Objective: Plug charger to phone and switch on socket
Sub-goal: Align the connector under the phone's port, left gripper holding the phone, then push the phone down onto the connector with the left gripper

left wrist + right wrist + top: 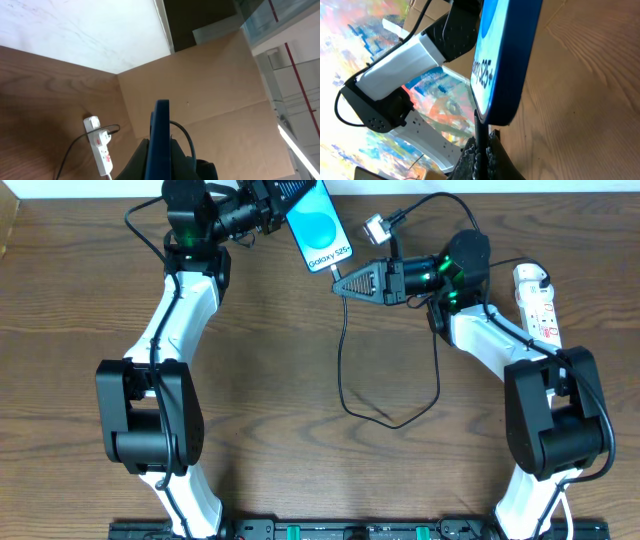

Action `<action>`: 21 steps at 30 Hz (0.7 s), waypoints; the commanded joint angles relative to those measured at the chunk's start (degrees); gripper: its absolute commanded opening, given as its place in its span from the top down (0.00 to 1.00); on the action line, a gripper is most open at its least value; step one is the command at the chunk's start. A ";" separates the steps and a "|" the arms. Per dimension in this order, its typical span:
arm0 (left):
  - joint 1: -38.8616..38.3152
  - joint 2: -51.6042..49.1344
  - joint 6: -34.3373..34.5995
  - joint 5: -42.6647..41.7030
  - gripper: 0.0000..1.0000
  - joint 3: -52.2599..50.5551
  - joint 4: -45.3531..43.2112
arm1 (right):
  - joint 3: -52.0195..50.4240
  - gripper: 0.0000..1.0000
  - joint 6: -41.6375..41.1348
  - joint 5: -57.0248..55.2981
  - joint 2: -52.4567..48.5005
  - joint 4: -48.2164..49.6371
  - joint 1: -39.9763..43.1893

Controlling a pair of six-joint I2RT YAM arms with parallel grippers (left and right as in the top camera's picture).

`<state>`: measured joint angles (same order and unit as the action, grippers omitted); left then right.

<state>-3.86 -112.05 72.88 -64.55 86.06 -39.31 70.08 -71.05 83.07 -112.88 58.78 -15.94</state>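
My left gripper (285, 205) is shut on the phone (320, 225) and holds it above the table at the back, blue screen up. In the left wrist view the phone (161, 142) stands edge-on between the fingers (161, 155). My right gripper (340, 283) is shut on the charger cable's plug tip right at the phone's lower edge. In the right wrist view the cable (480, 132) rises from the fingers (481, 150) to the phone's bottom edge (502, 65). The black cable (345, 380) loops over the table. The white socket strip (537, 302) lies at the right, also in the left wrist view (101, 146).
The small silver thing beside the phone is my right gripper's wrist camera. The strip's white cord runs down past the right arm base (550, 420). A cardboard sheet (210, 100) stands at the table's right side.
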 commanded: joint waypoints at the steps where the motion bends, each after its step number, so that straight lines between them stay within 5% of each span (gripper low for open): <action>1: -0.79 1.57 -2.19 -5.38 0.93 1.07 -0.63 | 0.37 0.99 -0.31 -4.09 -0.17 0.37 0.09; 21: -2.60 1.57 -3.91 -8.76 0.93 1.07 -0.20 | 0.37 0.99 -0.31 -4.79 -0.17 0.24 0.11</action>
<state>-4.84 -112.05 70.83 -66.06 86.06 -39.42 69.89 -71.37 84.75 -112.88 58.61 -15.99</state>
